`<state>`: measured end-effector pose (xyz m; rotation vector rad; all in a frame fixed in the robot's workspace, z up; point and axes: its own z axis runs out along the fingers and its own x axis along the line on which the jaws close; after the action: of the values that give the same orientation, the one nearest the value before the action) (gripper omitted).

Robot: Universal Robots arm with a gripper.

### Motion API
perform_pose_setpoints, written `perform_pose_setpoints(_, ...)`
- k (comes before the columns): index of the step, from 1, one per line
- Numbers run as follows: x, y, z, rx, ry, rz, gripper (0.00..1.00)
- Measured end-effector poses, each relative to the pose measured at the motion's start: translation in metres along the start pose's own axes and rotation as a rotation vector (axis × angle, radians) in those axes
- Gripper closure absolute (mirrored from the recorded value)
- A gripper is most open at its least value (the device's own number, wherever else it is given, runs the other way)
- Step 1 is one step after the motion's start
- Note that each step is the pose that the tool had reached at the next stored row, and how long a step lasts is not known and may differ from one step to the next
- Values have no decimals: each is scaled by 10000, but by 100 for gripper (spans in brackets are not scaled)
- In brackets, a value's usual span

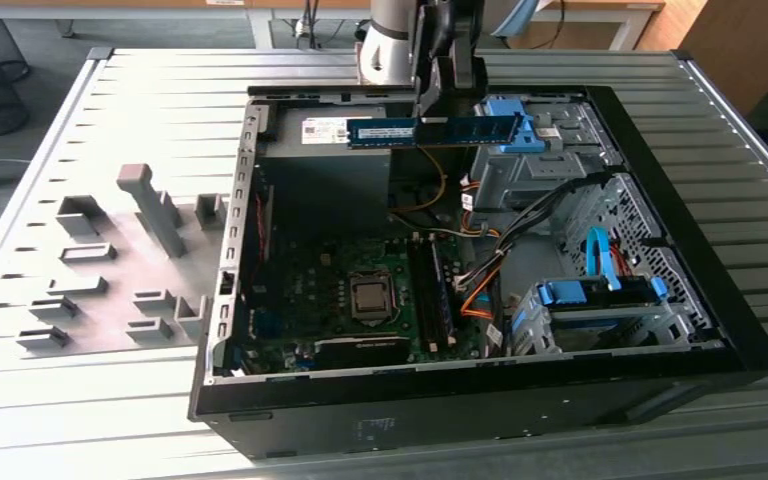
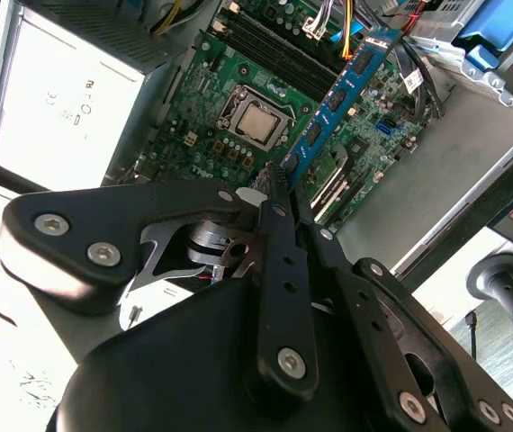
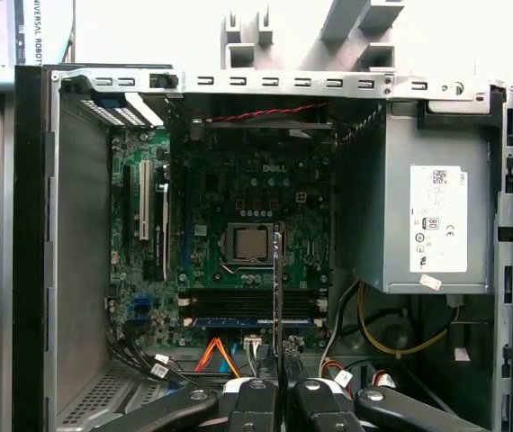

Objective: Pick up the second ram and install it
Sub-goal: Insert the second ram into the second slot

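The second ram [image 1: 431,131] is a long blue-green stick with black chips. It hangs level above the back of the open computer case [image 1: 704,330], and my gripper [image 1: 427,112] is shut on its middle from above. In the second wrist view the ram [image 2: 333,103] runs out from between the closed fingers [image 2: 273,225], over the green motherboard [image 2: 211,99]. The first wrist view shows the ram [image 3: 278,288] edge-on as a thin line, above the long black slots [image 3: 238,294] beside the processor socket [image 3: 246,243].
Grey fixture blocks [image 1: 137,260] stand on the metal table at the exterior view's left. Inside the case are a grey power supply [image 3: 418,216], orange and black cables [image 1: 484,275], and blue-latched drive cages [image 1: 598,300]. The case walls surround the motherboard.
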<state>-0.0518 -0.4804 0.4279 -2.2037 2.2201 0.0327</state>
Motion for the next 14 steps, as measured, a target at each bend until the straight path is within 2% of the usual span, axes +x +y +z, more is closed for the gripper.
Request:
perform_pose_setpoints(7,0,0,4,5,9,233,86)
perform_pose_setpoints(14,0,0,13,25,18,1044,86)
